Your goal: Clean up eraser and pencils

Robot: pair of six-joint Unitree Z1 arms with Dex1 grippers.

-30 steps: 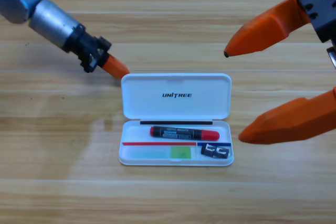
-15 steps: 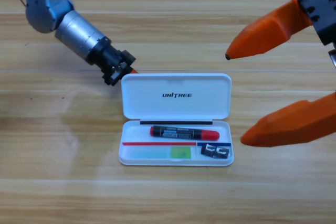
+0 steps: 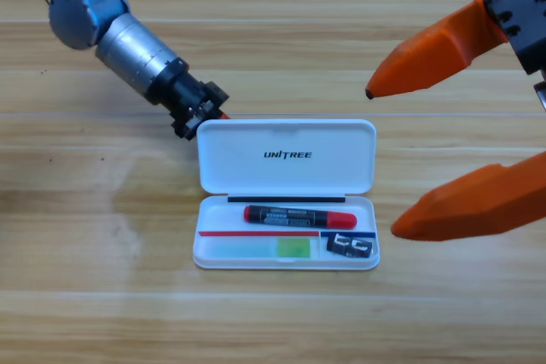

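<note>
A white Unitree-branded case (image 3: 286, 193) lay open on the wooden table (image 3: 85, 296), its lid raised behind the tray. Inside were three items: one red-and-black pencil (image 3: 299, 215) across the upper section, one flat green block (image 3: 269, 248) with a pale half below it, and one black eraser (image 3: 351, 247) in the lower right corner. The left gripper (image 3: 217, 115) sat at the lid's upper left corner, apparently touching it, its jaws hidden. The right gripper (image 3: 381, 159) waited beside the case, jaws wide apart.
</note>
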